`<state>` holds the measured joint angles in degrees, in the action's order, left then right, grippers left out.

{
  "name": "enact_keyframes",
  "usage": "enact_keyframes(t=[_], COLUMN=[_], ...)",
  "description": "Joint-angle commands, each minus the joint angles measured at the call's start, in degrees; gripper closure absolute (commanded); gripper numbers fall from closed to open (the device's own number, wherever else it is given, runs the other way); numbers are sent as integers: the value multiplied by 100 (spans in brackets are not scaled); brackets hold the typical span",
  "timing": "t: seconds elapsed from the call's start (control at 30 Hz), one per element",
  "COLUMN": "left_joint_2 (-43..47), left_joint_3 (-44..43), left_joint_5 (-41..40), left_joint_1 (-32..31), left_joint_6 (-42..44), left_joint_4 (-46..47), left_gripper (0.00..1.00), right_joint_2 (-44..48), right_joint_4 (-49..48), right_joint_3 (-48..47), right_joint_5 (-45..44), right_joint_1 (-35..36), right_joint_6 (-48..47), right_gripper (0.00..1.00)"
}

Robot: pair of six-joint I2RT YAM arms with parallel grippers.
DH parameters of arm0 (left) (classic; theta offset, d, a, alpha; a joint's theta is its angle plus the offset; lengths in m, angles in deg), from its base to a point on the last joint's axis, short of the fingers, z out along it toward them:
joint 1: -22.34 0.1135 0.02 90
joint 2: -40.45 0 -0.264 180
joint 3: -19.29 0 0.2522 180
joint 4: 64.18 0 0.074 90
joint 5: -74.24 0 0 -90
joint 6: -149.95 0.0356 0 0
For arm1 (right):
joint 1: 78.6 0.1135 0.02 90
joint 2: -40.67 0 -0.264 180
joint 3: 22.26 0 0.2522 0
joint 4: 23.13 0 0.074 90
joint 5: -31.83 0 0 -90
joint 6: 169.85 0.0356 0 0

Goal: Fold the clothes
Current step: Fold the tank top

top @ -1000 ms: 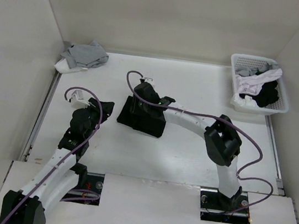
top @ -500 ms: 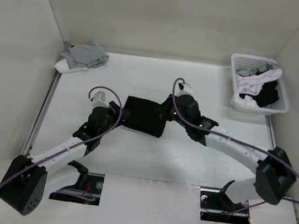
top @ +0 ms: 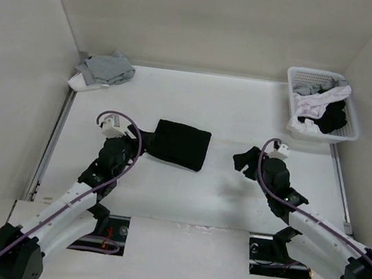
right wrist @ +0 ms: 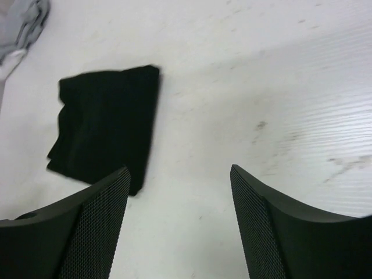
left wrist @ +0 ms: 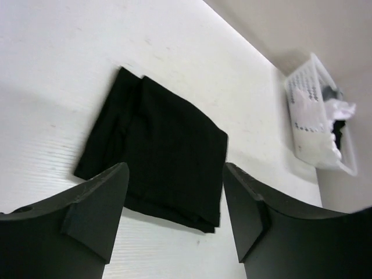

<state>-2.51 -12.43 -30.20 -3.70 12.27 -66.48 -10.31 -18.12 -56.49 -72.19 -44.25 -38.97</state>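
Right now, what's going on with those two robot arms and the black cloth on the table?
The black T-shirt lies on the table as a compact folded rectangle. Neither arm holds it: the left gripper is open close by its left edge, and the right gripper is open and well clear on the right. A grey garment in the far left corner and a white basket of clothes at far right sit apart.
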Motion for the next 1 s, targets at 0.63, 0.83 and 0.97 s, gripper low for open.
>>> enact_keyframes(t=[0.63, 0.83, 0.97], left_joint_2=[-406, -626, -670], left_joint_3=[-103, -85, -77], left_joint_5=[538, 582, 582], left_joint_1=[1774, 1739, 1721], left_joint_6=[40, 13, 13], left_joint_4=[-1138, -909, -848], left_gripper=[30, 31, 31], right_joint_2=[-914, -1045, -1063], right_joint_4=[-2051, -2051, -2051], right_joint_3=[518, 465, 447], right_joint_5=[-215, -215, -206], right_joint_1=[-627, -636, -636], right_joint_6=[-125, -124, -124], right_gripper=[21, 21, 21])
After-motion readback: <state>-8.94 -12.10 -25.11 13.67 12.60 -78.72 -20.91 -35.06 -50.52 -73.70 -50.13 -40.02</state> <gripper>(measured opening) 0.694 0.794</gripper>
